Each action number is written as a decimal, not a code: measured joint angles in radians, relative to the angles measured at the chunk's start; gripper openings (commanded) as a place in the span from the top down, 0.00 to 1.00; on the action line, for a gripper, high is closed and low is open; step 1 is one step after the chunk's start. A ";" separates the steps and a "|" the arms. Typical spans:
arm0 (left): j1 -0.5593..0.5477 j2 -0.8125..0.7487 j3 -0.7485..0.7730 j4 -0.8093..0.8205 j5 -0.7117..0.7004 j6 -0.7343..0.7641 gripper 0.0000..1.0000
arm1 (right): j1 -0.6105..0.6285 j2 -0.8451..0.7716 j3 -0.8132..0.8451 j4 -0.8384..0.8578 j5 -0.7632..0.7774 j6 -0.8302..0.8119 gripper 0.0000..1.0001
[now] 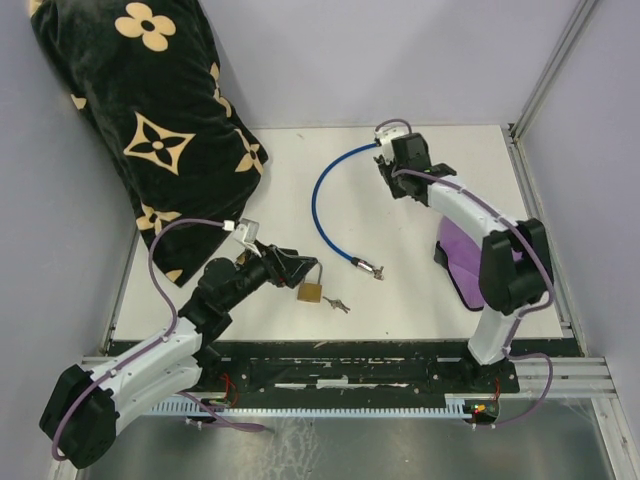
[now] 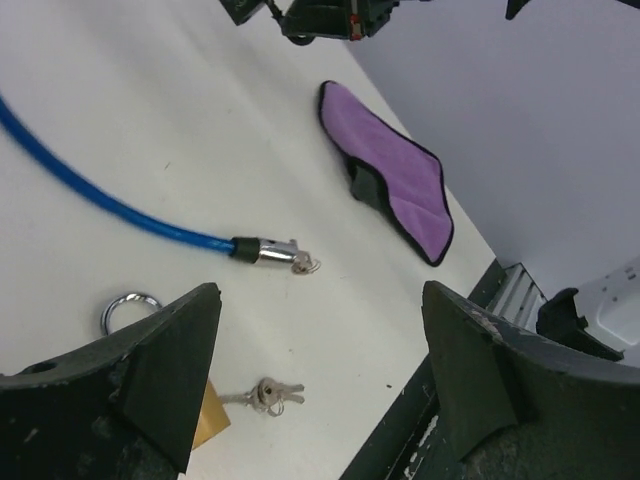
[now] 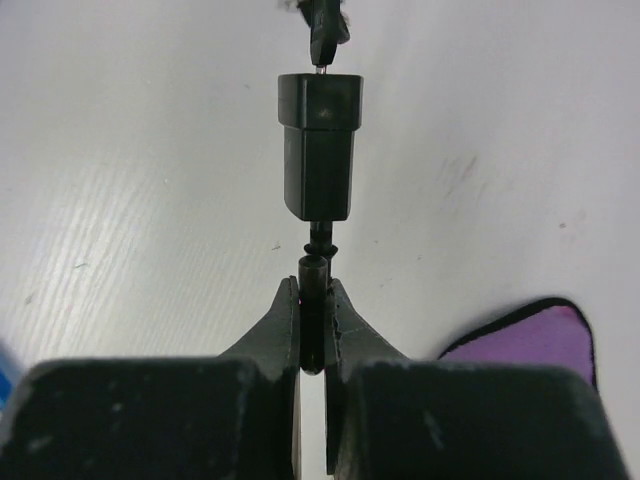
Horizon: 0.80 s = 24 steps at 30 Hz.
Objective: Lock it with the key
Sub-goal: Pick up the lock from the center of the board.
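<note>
A blue cable curves across the white table. Its metal lock head lies mid-table with a small key in it, seen too in the left wrist view as the lock head. A brass padlock and a bunch of keys lie near the front edge. My left gripper hovers open over the padlock, with the keys lying between and below its fingers. My right gripper is shut on the thin black pin at the cable's far end, behind a black end block.
A black cushion with tan flowers leans in the back left corner. A purple cloth lies at the right, under the right arm. The black front rail and metal frame posts bound the table.
</note>
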<state>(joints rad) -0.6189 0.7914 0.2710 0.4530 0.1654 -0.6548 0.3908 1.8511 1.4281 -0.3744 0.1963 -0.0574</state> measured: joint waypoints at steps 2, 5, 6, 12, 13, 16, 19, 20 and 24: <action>-0.015 0.003 0.000 0.069 0.031 0.059 0.13 | -0.018 -0.077 0.000 -0.018 -0.055 -0.027 0.99; -0.083 0.013 0.005 0.152 0.060 0.183 0.12 | -0.037 -0.196 -0.002 -0.052 -0.154 -0.074 0.98; -0.118 0.018 0.009 0.176 0.066 0.236 0.12 | -0.042 -0.233 -0.002 -0.069 -0.200 -0.093 0.98; -0.258 0.036 0.037 0.256 0.093 0.587 0.11 | -0.057 -0.387 -0.010 -0.198 -0.515 -0.195 0.98; -0.263 0.037 0.039 0.261 0.100 0.650 0.11 | -0.060 -0.405 -0.014 -0.222 -0.576 -0.211 0.98; -0.269 0.037 0.045 0.253 0.103 0.823 0.11 | -0.060 -0.434 -0.023 -0.301 -0.739 -0.254 0.98; -0.269 0.037 0.064 0.224 0.100 0.960 0.11 | -0.060 -0.433 -0.023 -0.377 -0.862 -0.290 0.98; -0.270 0.036 0.072 0.216 0.098 1.004 0.11 | -0.060 -0.433 -0.023 -0.406 -0.899 -0.303 0.98; -0.296 0.023 0.096 0.167 0.080 1.205 0.10 | -0.060 -0.432 -0.022 -0.503 -1.006 -0.356 0.98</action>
<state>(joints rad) -0.9146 0.8146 0.3672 0.6201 0.2459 0.5503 0.3309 1.4189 1.4059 -0.8772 -0.8097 -0.4129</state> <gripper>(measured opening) 0.892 0.078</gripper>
